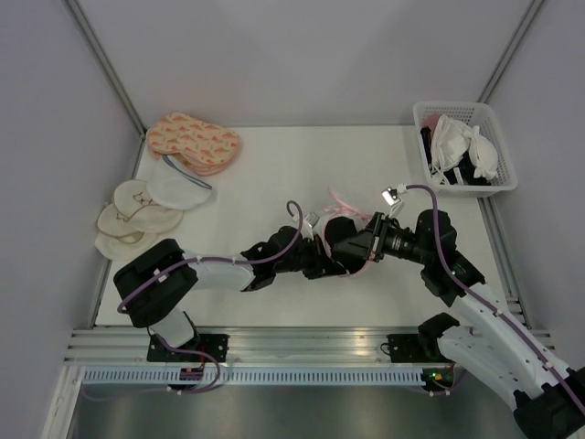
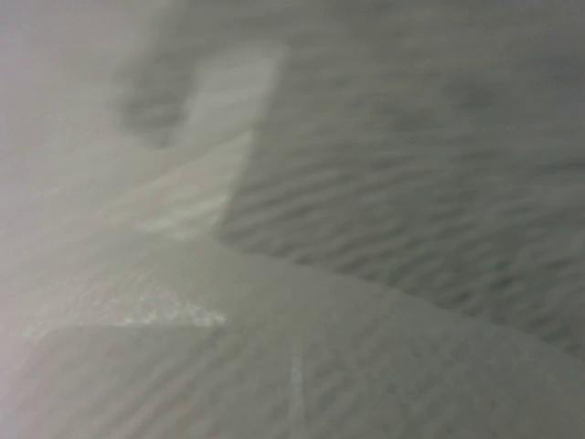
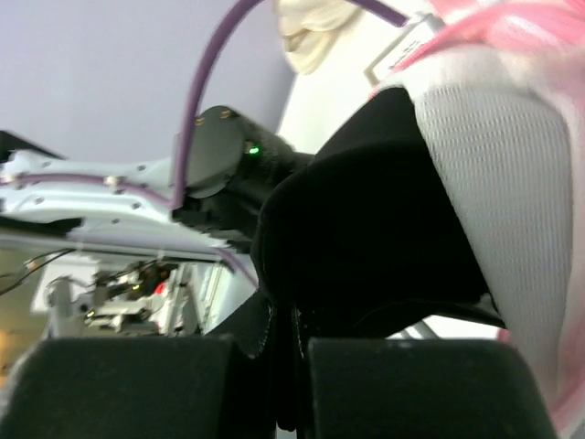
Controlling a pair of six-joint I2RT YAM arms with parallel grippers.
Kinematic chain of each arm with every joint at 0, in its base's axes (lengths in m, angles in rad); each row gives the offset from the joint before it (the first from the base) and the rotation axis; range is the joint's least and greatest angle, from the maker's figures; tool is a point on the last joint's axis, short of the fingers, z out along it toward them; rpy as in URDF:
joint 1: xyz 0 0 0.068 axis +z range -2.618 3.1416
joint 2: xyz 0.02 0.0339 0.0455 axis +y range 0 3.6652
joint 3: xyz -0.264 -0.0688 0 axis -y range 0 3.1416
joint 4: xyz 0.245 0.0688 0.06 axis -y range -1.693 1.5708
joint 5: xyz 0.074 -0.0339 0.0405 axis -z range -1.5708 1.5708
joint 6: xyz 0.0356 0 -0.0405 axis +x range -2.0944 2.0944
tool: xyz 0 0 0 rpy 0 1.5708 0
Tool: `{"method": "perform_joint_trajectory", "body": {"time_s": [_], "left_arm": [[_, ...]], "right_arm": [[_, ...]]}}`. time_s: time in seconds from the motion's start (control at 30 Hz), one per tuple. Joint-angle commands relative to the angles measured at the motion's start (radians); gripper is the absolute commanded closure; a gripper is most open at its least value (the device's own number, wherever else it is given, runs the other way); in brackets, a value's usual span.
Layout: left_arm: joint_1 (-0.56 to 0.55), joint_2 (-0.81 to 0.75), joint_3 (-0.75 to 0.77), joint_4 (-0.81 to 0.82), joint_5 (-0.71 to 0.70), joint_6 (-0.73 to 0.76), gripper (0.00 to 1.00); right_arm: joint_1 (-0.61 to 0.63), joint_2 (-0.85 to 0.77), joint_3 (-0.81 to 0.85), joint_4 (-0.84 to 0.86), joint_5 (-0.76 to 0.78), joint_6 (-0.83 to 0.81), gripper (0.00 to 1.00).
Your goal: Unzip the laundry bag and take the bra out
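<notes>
The laundry bag (image 1: 345,200), white mesh with a pink rim, lies at the table's middle, mostly covered by both grippers. In the right wrist view its mesh wall (image 3: 494,183) and pink rim (image 3: 512,18) fill the right side. The black bra (image 3: 366,210) hangs out of it. My right gripper (image 3: 291,384) is shut on a fold of the bra's black fabric. In the top view it (image 1: 345,245) comes in from the right. My left gripper (image 1: 315,256) presses against the bag from the left. Its wrist view shows only blurred mesh (image 2: 366,229), with the fingers hidden.
A white basket (image 1: 501,169) with white padded bras (image 1: 462,142) stands at the back right. Peach patterned pads (image 1: 192,142), a flat white mesh pouch (image 1: 178,187) and cream round pads (image 1: 128,224) lie at the left. The left arm (image 3: 219,174) is close in front of my right wrist.
</notes>
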Motion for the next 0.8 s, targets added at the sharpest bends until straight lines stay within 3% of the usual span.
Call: {"method": "perform_joint_trajectory", "body": {"time_s": [0.0,0.13,0.23,0.33,0.47,0.53,0.63,0.7,0.73,0.77], "left_arm": [[0.017,-0.043,-0.015,-0.014,-0.030,0.038,0.98],[0.022,-0.041,-0.021,-0.014,-0.029,0.043,0.98],[0.025,-0.038,-0.029,-0.008,-0.032,0.040,0.98],[0.027,-0.032,-0.027,-0.003,-0.027,0.036,0.98],[0.028,-0.029,-0.029,0.002,-0.026,0.036,0.98],[0.028,-0.030,-0.029,0.003,-0.026,0.035,0.98],[0.030,-0.033,-0.032,0.002,-0.026,0.036,0.98],[0.031,-0.033,-0.030,-0.009,-0.026,0.041,0.98],[0.031,-0.036,-0.030,-0.015,-0.026,0.044,0.98],[0.031,-0.032,-0.033,-0.015,-0.026,0.044,0.98]], "right_arm": [[-0.008,-0.015,0.013,0.256,-0.241,0.130,1.00],[-0.029,-0.043,0.032,0.296,-0.305,0.168,1.00],[-0.044,-0.063,-0.003,0.479,-0.358,0.317,1.00],[-0.047,-0.045,-0.071,0.860,-0.385,0.536,1.00],[-0.047,0.015,-0.135,1.133,-0.396,0.735,1.00],[-0.047,0.037,-0.154,1.178,-0.395,0.761,1.00],[-0.047,0.020,-0.110,1.054,-0.390,0.650,1.00],[-0.051,0.005,-0.033,0.803,-0.370,0.433,1.00],[-0.051,-0.005,0.089,0.659,-0.344,0.330,1.00],[-0.052,0.004,0.158,0.360,-0.309,0.107,0.99]]}}
